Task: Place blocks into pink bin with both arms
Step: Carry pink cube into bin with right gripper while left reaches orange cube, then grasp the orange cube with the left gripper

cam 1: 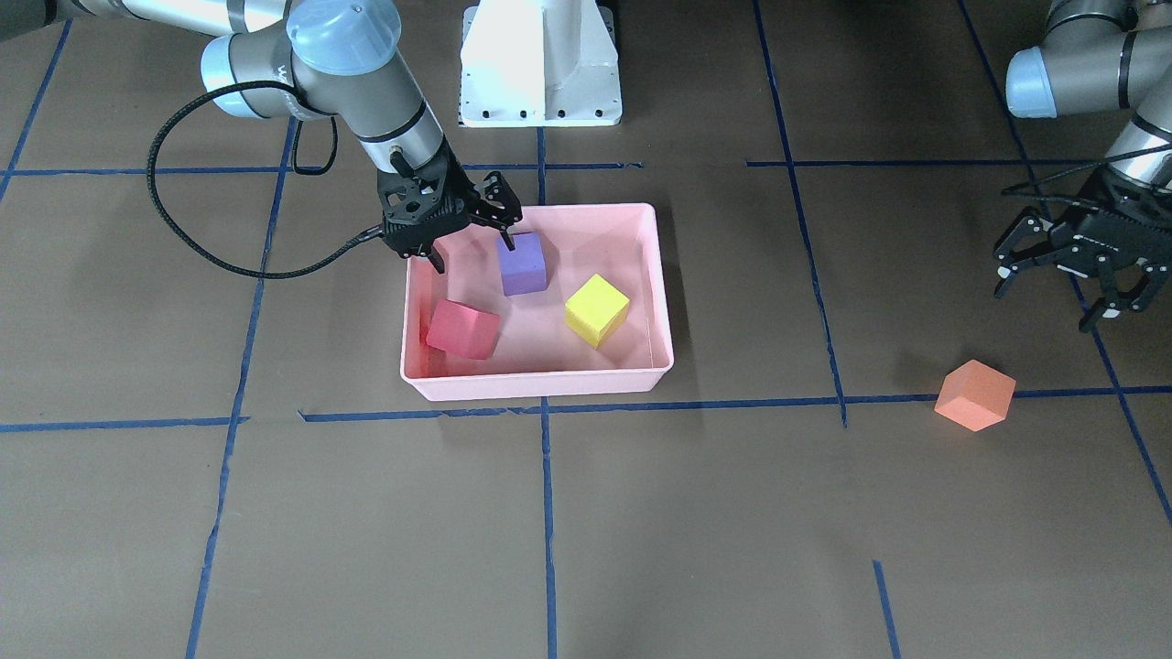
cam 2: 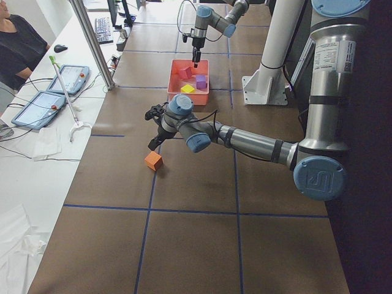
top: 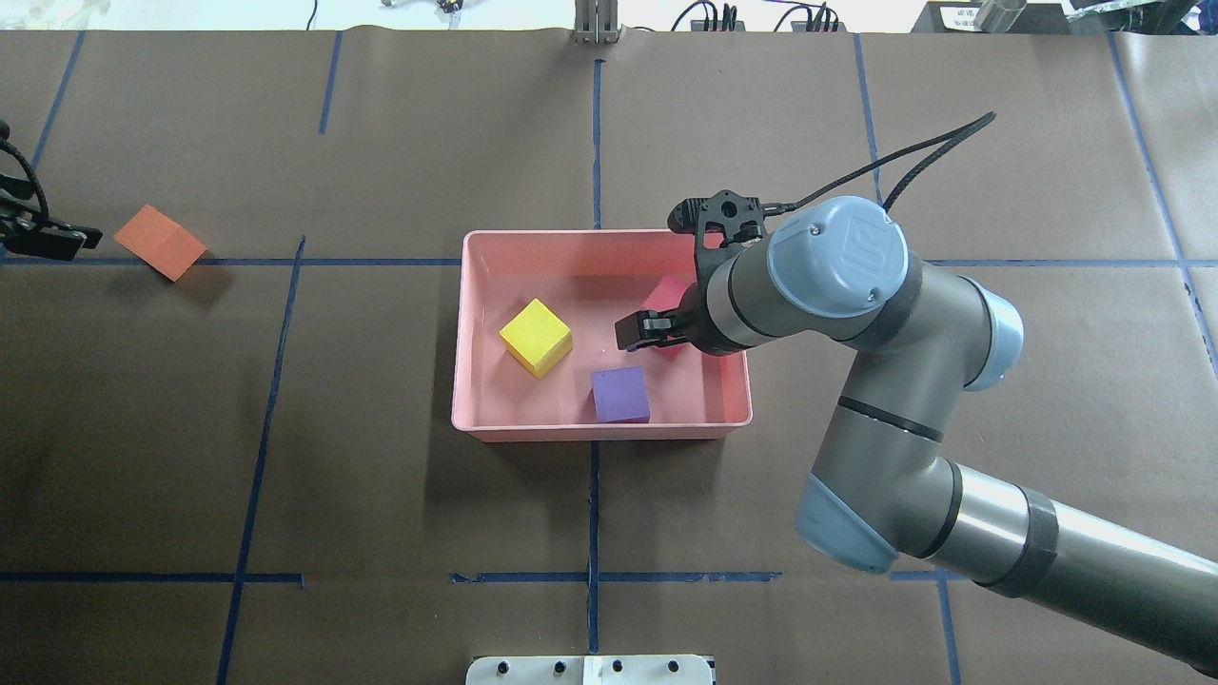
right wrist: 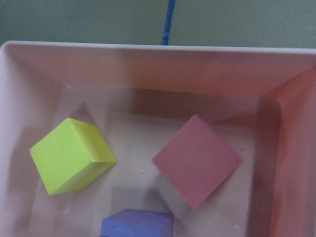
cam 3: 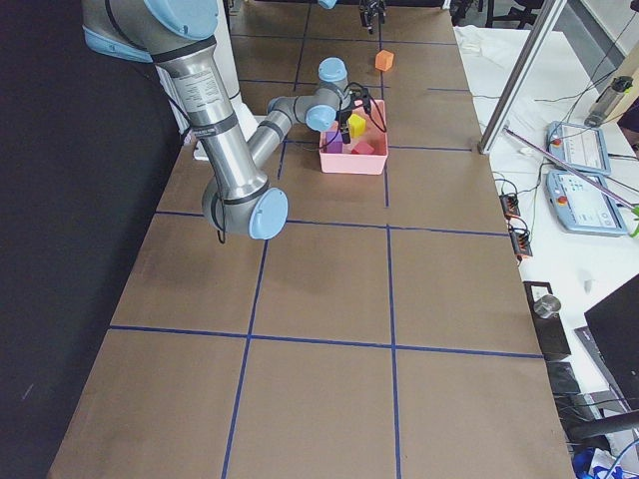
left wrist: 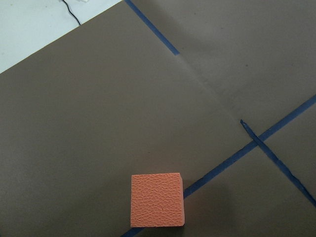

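Brown paper tabletop point(cam 1: 641, 513): orange block point(cam 1: 975, 395) near the wide-open left gripper point(cam 1: 1067, 293), right gripper point(cam 1: 474, 254) open, empty, over pink bin point(cam 1: 540, 384).

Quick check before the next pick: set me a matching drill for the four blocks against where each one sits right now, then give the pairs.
Blocks
1. purple block
2. red block
3. yellow block
4. orange block

Places
A. on the table, outside the pink bin
B. in the bin, nearest its end on the robot's left
C. in the bin, by its long wall on the robot's side
D. in the bin, nearest its end on the robot's right

Pairs: 1-C; 2-D; 3-B; 4-A
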